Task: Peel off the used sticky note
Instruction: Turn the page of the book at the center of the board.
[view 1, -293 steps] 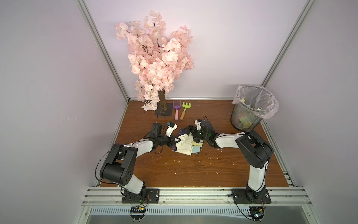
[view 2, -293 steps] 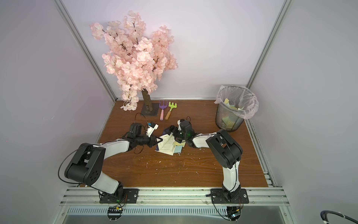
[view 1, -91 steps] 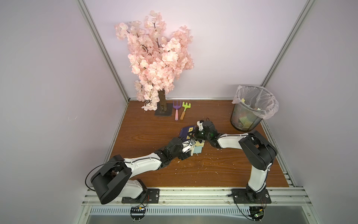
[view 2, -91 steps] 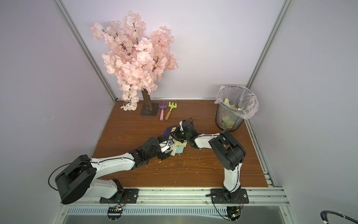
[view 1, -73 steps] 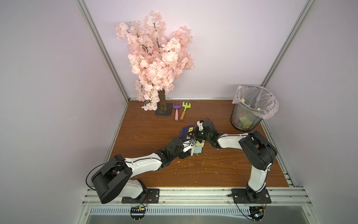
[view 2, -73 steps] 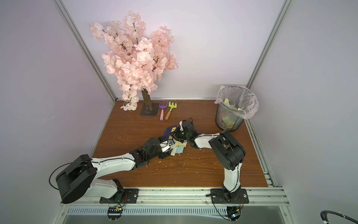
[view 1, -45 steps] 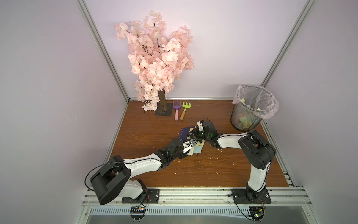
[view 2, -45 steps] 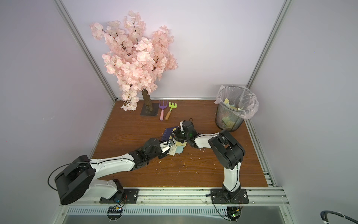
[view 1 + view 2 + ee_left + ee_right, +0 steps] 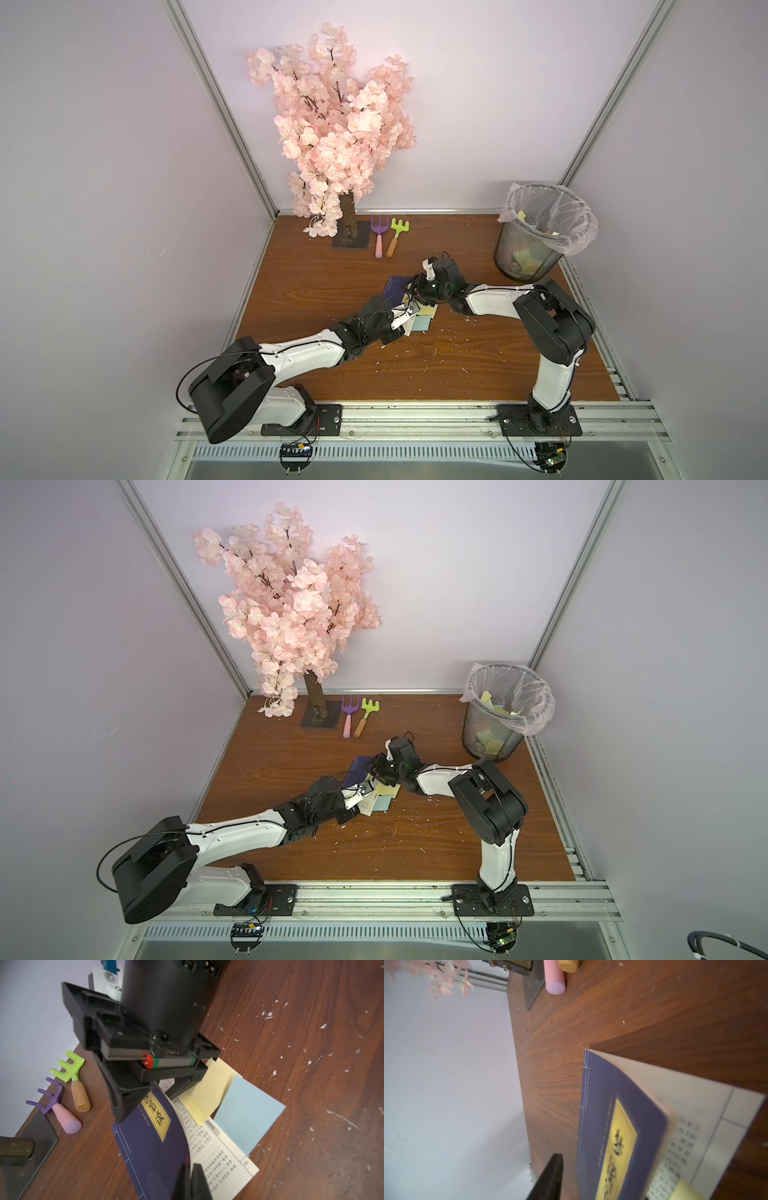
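Two risks here. First the state: left claw [image 9: 190,1169] is pinched tight on one edge of the book [image 9: 149,1153] cover, holding it curled up off the printed page. At the opposite edge, right claw [image 9: 147,1105] is part open, jaws either side of the cover, gripping nothing that I can see. Of the two notes, only the yellow one sits on the exposed page. The yellow note [image 9: 209,1088] is partly under the right claw. The blue note [image 9: 247,1113] is just beside it, sticking out past the page edge over the worktop [image 9: 301,1064]. No writing visible on either, so can't tell which is the used one. My guess is yellow, since that claw is over it

Risk 1: right claw goes for the note with the cover between its jaws and pinches cover or page too, so the page tears or the whole book lifts

Risk 2: left grip is on thin curled card. If it slips, the cover flops back and hides the yellow note

Also yellow looks like two overlapping sheets, so one pull could take both
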You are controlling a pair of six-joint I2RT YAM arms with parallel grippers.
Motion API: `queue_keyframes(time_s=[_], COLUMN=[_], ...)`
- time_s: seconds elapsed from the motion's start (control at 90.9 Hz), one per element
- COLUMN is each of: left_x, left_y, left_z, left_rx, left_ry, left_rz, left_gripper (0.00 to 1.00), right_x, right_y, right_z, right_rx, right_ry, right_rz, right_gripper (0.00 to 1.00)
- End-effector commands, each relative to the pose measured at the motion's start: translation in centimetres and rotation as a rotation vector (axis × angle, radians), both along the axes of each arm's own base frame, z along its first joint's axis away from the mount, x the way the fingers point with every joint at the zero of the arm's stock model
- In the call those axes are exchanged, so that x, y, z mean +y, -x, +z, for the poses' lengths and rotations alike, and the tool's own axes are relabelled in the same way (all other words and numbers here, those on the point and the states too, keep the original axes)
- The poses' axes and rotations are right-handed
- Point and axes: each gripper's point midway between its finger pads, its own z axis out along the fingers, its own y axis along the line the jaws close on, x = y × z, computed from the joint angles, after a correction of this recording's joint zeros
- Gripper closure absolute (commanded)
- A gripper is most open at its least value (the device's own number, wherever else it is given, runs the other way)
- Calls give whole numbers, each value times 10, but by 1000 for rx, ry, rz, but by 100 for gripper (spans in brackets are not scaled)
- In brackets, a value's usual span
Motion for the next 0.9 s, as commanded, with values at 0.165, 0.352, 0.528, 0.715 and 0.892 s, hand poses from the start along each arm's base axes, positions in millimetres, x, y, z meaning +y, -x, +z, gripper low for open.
queue_keyframes(time_s=[0.165, 0.352, 0.528, 0.715, 0.892], left_x=[0, 5, 10, 15, 22], left_y=[-11, -22, -30, -33, -38], left_z=[27, 32, 24, 16, 23], left_rx=[257, 394, 486, 525, 539], left_ry=[226, 354, 427, 449, 494], left_rz=[29, 64, 100, 128, 137], left_gripper=[98, 98, 98, 98, 98], right_x=[-32, -50, -50, -42, -25], right_y=[-1, 15, 36, 45, 44], right_z=[53, 64, 50, 35, 15], right_rx=[-173, -219, -214, -228, -210], right_ry=[68, 99, 119, 150, 135], right_rz=[-32, -47, -67, -76, -64], right_gripper=[49, 46, 54, 78, 83])
